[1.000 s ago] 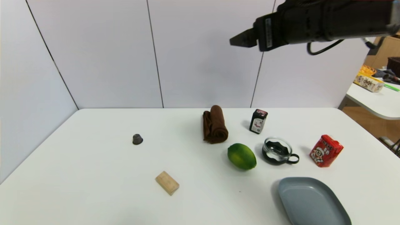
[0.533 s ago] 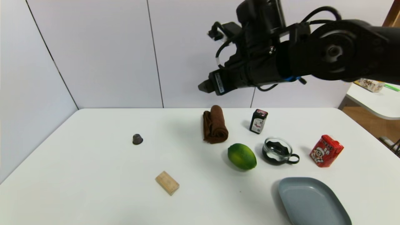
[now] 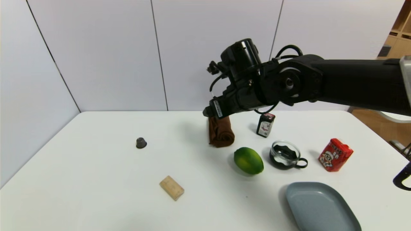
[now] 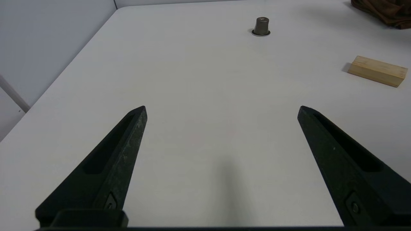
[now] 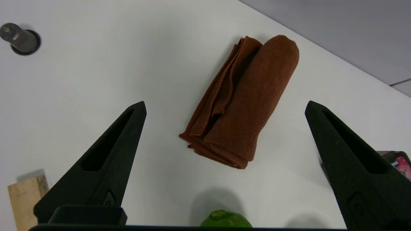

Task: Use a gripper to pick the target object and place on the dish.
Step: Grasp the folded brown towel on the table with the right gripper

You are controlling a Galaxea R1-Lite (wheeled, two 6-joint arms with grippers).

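Towel [image 3: 221, 134], one brown roll, lies on the white table [image 3: 96, 179] with its long axis running twelve to six, rolled end facing six, just at eleven o'clock of the single green fruit [image 3: 248, 160]. One grey-blue dish [image 3: 321, 208] sits well apart at five o'clock. One right gripper [image 5: 224, 107] hangs above the towel, fingers spread wide and holding nothing; one left gripper [image 4: 221, 110], equally wide and bare, is parked over the table. One glass cup [image 3: 285, 155], one red carton [image 3: 335, 155].

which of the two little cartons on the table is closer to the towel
The black carton, standing just right of the brown towel. The red carton sits much farther right, beyond the glass cup.
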